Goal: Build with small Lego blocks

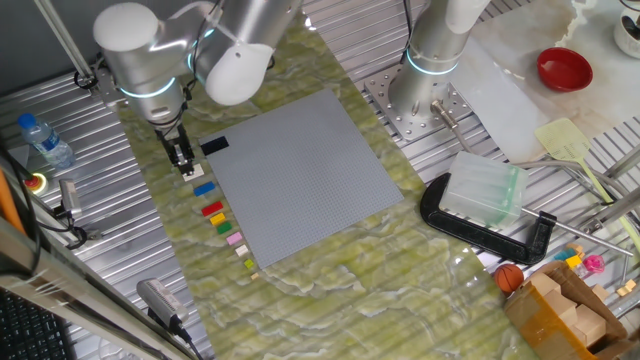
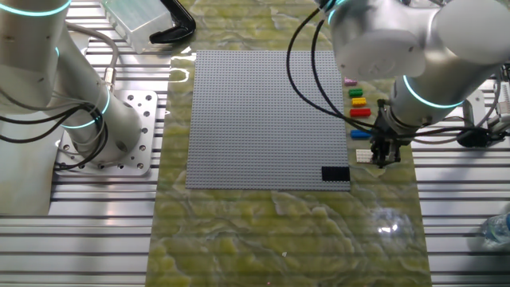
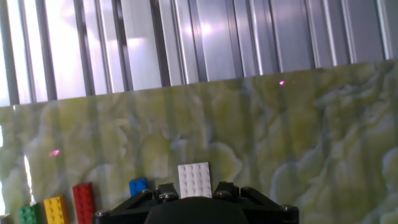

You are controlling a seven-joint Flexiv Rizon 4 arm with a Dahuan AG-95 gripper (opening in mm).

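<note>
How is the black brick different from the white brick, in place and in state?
The black brick lies on the corner of the grey baseplate, while the white brick lies off it, on the green mat in the row of bricks. The gripper stands right at the white brick; the black brick lies apart from it, free. They differ in colour. Both are small rectangular bricks lying flat.

Gripper [image 2: 386,159] hangs low over the white brick [image 2: 364,156] beside the grey baseplate [image 2: 263,119], jaw state unclear; black brick [image 2: 335,173] sits on the baseplate's near corner; blue [image 2: 360,135], red [image 2: 360,112], yellow [image 2: 356,93] bricks lined up beyond.
</note>
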